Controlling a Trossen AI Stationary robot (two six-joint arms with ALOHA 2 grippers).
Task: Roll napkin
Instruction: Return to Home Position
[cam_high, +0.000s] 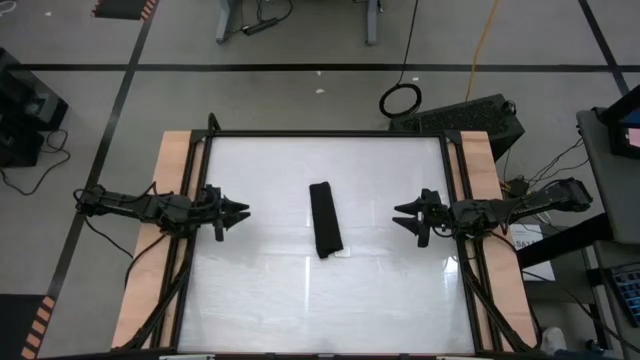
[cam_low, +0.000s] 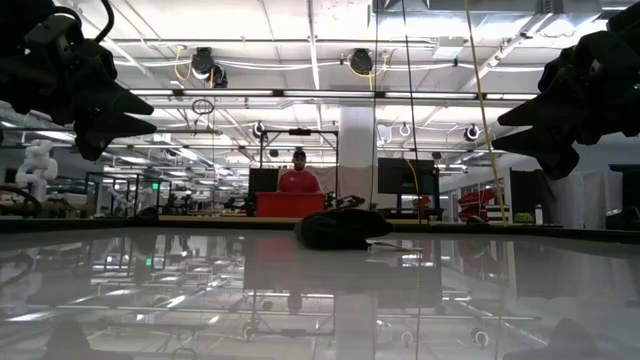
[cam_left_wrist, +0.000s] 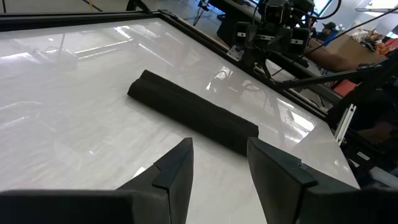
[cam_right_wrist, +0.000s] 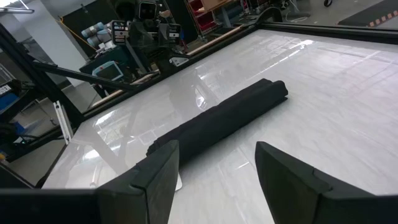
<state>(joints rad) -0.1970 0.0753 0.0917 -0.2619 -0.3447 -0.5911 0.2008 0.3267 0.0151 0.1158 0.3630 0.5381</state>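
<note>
Hovering off the glossy white surface (cam_high: 390, 290), both arms lie stretched low and level along its opposite sides, wrists turned inward so the two point at each other.

Left pincer (cam_high: 240, 213): fingers spread apart, nothing between them. Its own wrist view shows the two dark fingertips (cam_left_wrist: 177, 165) parted, with bare surface in the gap.

Right pincer (cam_high: 400, 215): same pose mirrored, fingers parted, holding nothing; gap clear in the right wrist view (cam_right_wrist: 216, 149).

Napkin (cam_high: 325, 219): lies on the surface between the two pincers, well apart from each, roughly midway. Neither touches it. Its long axis runs crosswise to the line joining the pincers.

Look of it: plain black cloth wound into a tight, fairly even roll, slightly flattened, ends squared off (cam_left_wrist: 193, 112). Spiral layers show at the end farther from the right pincer (cam_right_wrist: 277, 89). A small white tag (cam_right_wrist: 178, 182) peeks out at the nearer end. From table height the roll reads as a low dark hump (cam_low: 335, 228).

Beyond the surface, a person in a red top (cam_low: 299, 180) stands in the room.
</note>
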